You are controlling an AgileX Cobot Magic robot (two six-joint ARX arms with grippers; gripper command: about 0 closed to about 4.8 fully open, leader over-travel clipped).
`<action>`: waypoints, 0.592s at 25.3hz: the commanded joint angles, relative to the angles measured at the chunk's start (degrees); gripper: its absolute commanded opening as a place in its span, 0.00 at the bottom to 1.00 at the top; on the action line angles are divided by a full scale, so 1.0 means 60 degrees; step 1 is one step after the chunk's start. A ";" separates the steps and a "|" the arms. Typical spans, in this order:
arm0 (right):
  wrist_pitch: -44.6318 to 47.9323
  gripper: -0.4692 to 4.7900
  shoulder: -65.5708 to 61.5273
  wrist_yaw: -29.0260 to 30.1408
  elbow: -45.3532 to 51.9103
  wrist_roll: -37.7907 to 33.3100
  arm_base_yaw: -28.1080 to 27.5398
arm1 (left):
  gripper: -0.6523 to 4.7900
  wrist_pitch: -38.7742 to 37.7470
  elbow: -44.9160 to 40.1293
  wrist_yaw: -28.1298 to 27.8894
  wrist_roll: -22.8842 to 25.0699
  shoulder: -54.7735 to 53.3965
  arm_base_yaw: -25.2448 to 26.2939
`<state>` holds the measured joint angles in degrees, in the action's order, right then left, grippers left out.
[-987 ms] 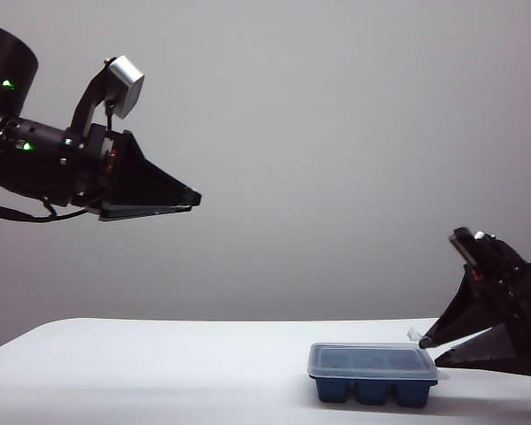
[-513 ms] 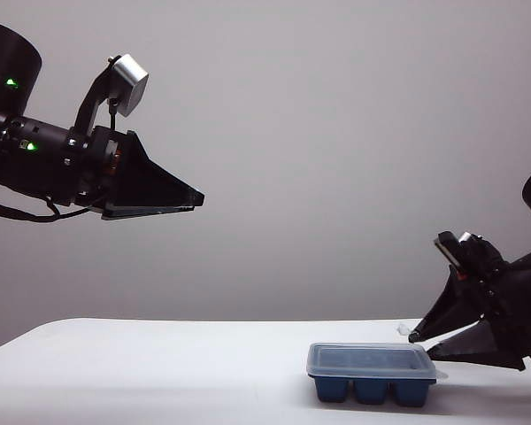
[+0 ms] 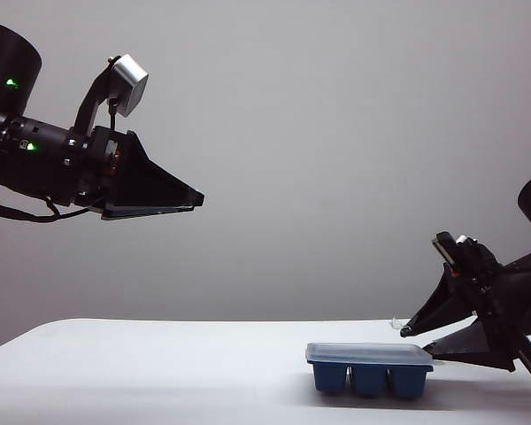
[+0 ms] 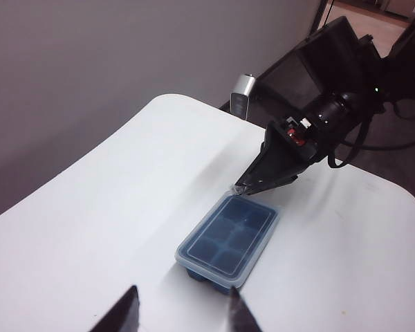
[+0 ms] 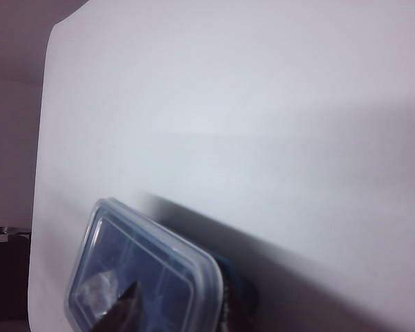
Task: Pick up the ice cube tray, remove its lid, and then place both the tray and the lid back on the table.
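Observation:
The ice cube tray [image 3: 369, 381] is dark blue and stands on the white table [image 3: 159, 372] at the right, with the translucent lid [image 3: 369, 355] on top. My right gripper [image 3: 416, 342] is low at the tray's right end. Its jaws are open, one finger above the lid and the other beside the tray's end. The right wrist view shows the lid [image 5: 145, 270] with one fingertip [image 5: 131, 297] over it and the right gripper [image 5: 180, 302] straddling its rim. My left gripper [image 3: 197, 200] hangs high at the left, open and empty. The left wrist view shows the left gripper [image 4: 182, 304] above the table, short of the tray [image 4: 228, 238].
A plain grey wall stands behind the table. The table's rounded left end [image 3: 0, 350] lies below the left arm. In the left wrist view the right arm [image 4: 311, 131] reaches in from the far side, with dark equipment [image 4: 401, 41] behind it.
My right gripper has moved down and to the left, onto the tray's right end, and its jaws have widened. The tray has shifted slightly left. The left arm has stayed still.

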<state>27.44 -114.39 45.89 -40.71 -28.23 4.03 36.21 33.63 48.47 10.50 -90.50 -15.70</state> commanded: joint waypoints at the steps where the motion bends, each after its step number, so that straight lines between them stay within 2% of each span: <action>1: -0.0987 0.38 -0.0073 0.0051 0.0069 0.0124 0.0091 | 0.42 0.0047 0.0022 0.0069 -0.0007 0.0029 -0.0011; 13: -0.2401 0.40 -0.0062 -0.0193 0.0069 0.1009 -0.0058 | 0.42 -0.0142 0.0022 0.0076 -0.0288 0.0029 -0.0011; 15: -0.2433 0.43 0.0000 -0.0124 0.0069 0.0994 -0.0244 | 0.42 -0.0157 0.0022 0.0073 -0.0426 0.0029 -0.0011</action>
<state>14.79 -114.26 47.22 -40.47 -22.33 3.42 34.87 33.63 48.51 8.23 -90.50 -15.75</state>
